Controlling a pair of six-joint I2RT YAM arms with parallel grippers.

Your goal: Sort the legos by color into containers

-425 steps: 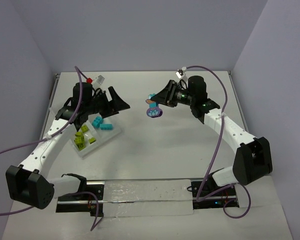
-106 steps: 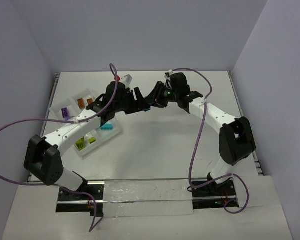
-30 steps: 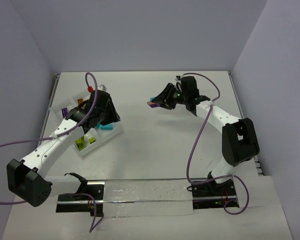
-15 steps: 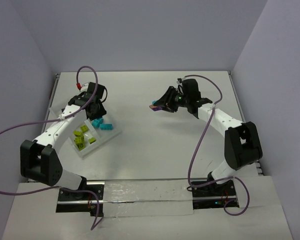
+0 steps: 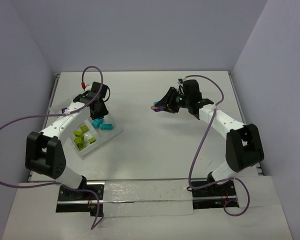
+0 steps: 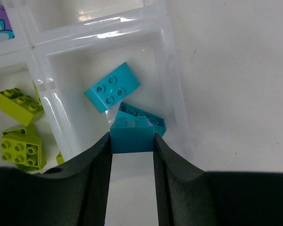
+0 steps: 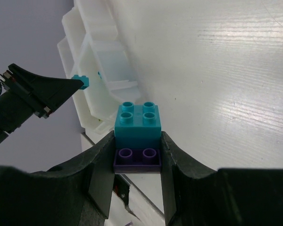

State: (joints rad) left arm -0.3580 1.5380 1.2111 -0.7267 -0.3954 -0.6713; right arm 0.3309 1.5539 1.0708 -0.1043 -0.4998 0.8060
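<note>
A: What's new around the tray [image 6: 173, 84]?

B: Start at its near side. The lime bricks [image 5: 81, 138] lie in their compartment just as they did a moment ago. The change is in the next compartment back. A few seconds ago the left end effector [image 6: 132, 137] was out past the tray's right edge, nose to nose with the other arm. Now it hangs directly over the turquoise compartment.

A: Carrying anything?

B: A single turquoise brick [image 6: 132, 131], pinched between jaws closed to the brick's width. Two loose turquoise bricks [image 6: 112, 87] already lie in the compartment below it, one almost straight underneath.

A: So the split worked?

B: I'd judge so. The brick seems to have been pulled free and brought to the compartment for its colour. That arm only has to let go. I can't tell whether the brick rests on the one below it.

A: And farther out?

B: The right end effector [image 7: 137, 137] is well to the right of the tray, above bare tabletop [image 5: 155, 145]. It has barely shifted in the last second. Its jaws are clamped on a stack [image 7: 137, 121], turquoise on top and purple beneath, snapped together.

A: So there's more to do.

B: Yes. That stack probably needs another two-arm pull before either half can go into the tray.
</note>
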